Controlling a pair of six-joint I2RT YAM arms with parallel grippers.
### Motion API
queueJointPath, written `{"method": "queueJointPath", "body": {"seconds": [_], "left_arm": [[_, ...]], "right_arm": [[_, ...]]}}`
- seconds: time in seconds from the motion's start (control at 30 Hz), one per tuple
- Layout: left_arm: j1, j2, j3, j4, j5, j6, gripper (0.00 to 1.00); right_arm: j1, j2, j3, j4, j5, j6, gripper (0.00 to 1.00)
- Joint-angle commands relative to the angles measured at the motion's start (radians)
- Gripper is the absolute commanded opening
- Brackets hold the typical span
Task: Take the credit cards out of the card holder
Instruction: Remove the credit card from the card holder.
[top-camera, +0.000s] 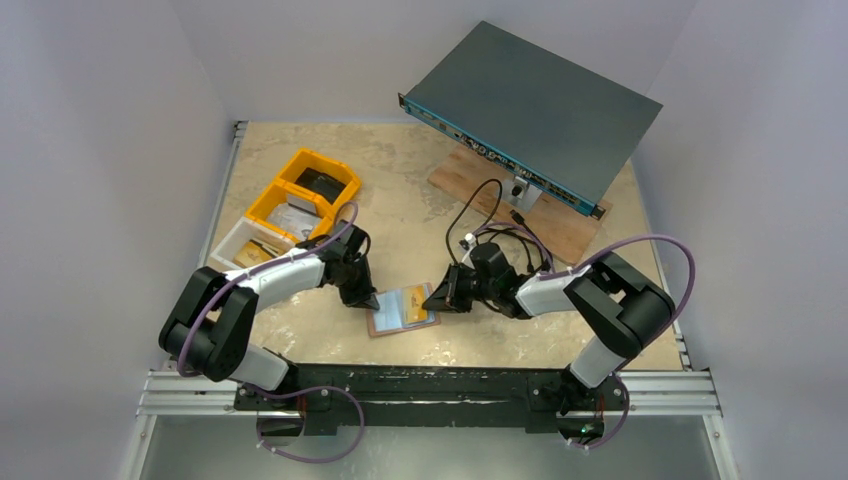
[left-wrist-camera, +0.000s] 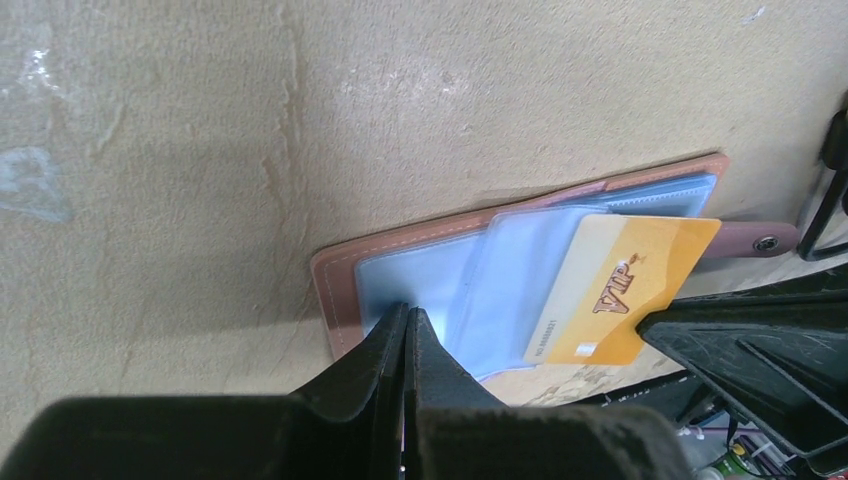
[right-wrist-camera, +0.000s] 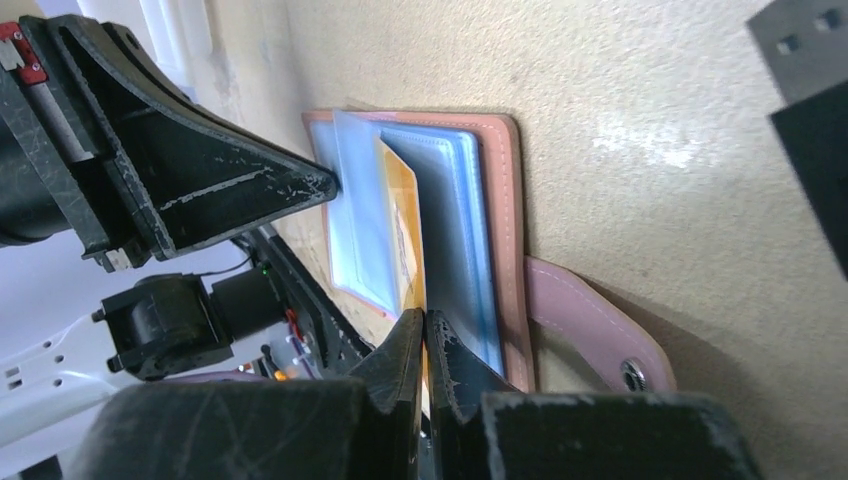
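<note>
The tan-brown card holder (top-camera: 385, 322) lies open on the table, with pale blue clear sleeves inside and its snap strap (right-wrist-camera: 632, 374) to the right. A yellow-orange card marked VIP (left-wrist-camera: 625, 290) sticks partway out of a sleeve toward the right. My left gripper (top-camera: 368, 300) is shut, and its tips (left-wrist-camera: 408, 312) press on the holder's left sleeve (left-wrist-camera: 340, 275). My right gripper (top-camera: 437, 300) is shut on the edge of the yellow card (right-wrist-camera: 400, 220), with its tips (right-wrist-camera: 425, 318) at the holder's right side (right-wrist-camera: 505, 200). Other yellow cards show in the white bin.
Yellow bins (top-camera: 318, 180) and a white bin (top-camera: 240, 245) stand at the back left. A grey network switch (top-camera: 530, 110) rests on a wooden board (top-camera: 560, 225) at the back right. Black cables (top-camera: 490, 215) lie behind the right arm.
</note>
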Motion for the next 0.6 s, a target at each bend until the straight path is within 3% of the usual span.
{"method": "queueJointPath", "body": {"seconds": [0.0,0.37,0.57], "left_arm": [[0.000,0.000,0.025,-0.062,-0.070,0.044,0.00],[-0.004,-0.033,0.092,-0.089,-0.054,0.059,0.00],[-0.004,-0.125,0.152,-0.133,-0.034,0.081,0.37]], "right_arm": [[-0.017,-0.057,0.005,-0.069,0.044,-0.045,0.00],[-0.026,-0.129,0.021,-0.134,0.051,-0.071,0.00],[-0.032,-0.176,0.039,-0.164,0.038,-0.071,0.00]]}}
